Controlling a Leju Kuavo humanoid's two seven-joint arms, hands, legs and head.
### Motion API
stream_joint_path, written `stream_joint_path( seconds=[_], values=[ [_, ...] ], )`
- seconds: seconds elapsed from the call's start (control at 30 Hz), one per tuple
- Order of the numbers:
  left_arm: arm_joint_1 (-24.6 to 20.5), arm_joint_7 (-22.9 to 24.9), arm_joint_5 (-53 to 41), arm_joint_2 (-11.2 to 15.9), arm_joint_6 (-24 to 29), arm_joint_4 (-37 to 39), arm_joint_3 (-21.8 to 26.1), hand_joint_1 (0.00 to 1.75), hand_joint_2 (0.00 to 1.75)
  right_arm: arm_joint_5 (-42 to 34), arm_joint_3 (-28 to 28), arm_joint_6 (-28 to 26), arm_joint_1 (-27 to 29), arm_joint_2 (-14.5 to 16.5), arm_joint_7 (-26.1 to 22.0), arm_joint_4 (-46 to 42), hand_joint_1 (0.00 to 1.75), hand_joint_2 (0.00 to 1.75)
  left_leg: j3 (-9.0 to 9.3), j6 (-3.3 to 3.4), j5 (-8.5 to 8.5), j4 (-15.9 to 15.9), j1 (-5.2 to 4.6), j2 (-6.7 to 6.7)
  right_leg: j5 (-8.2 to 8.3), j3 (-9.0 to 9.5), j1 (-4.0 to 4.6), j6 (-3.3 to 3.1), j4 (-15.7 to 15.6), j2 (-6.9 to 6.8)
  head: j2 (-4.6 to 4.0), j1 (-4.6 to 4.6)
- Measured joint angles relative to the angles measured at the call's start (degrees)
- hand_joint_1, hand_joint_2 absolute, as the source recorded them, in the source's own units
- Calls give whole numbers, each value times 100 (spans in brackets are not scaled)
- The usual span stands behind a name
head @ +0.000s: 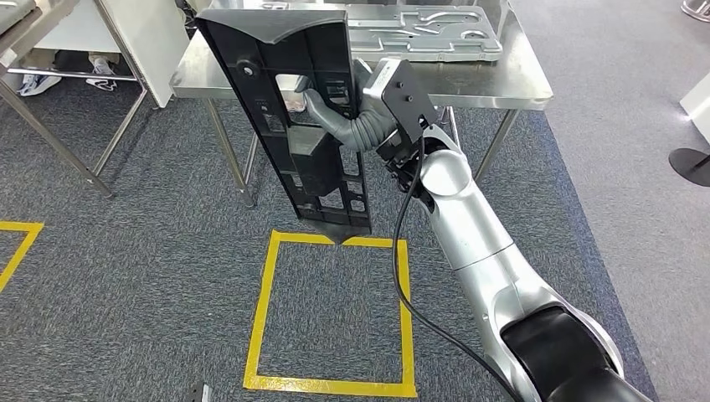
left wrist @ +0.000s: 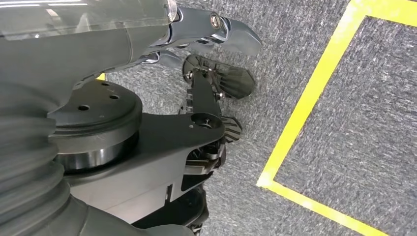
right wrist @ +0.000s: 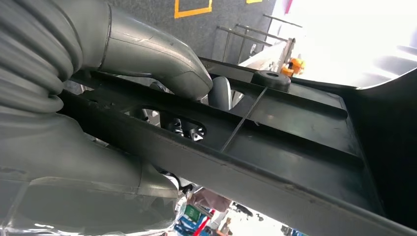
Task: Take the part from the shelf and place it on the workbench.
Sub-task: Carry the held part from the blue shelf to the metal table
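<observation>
- Because its thumb hooks through a cut-out in the ribbed black plastic panel [head: 297, 117], the right robot hand [head: 335, 105] holds that part firmly, long side nearly upright, well above the carpet.
- Held this way, the panel's lower end hangs over the far edge of a yellow taped square [head: 331, 310] on the floor, just short of the steel surface [head: 469, 79].
- By my judgement the part is off the shelf and still has to be carried forward and laid down.
- On the surface's far edge lies a grey moulded tray [head: 427, 33]; its recesses look bare.
- Hanging low over the carpet, the left robot hand [left wrist: 216, 54] holds nothing, fingers apart.
</observation>
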Motion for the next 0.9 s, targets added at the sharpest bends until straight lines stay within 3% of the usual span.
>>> stream_joint_path(
  seconds=[0.57, 0.9],
  values=[
    [-44, 81, -22, 0, -104, 0, -8, 0, 175, 18, -83, -110, -8, -5, 159, 61, 175, 175, 1, -13, 11, -1, 7, 2, 0, -15, 9, -1, 23, 1, 2, 0],
    [-70, -152, 6, 0, -160, 0, -11, 0, 175, 83, -123, -111, -7, -6, 153, 61, 175, 175, -14, 11, 4, 20, -23, 0, 9, -16, -20, 24, 15, 1, 1, -2]
  ],
)
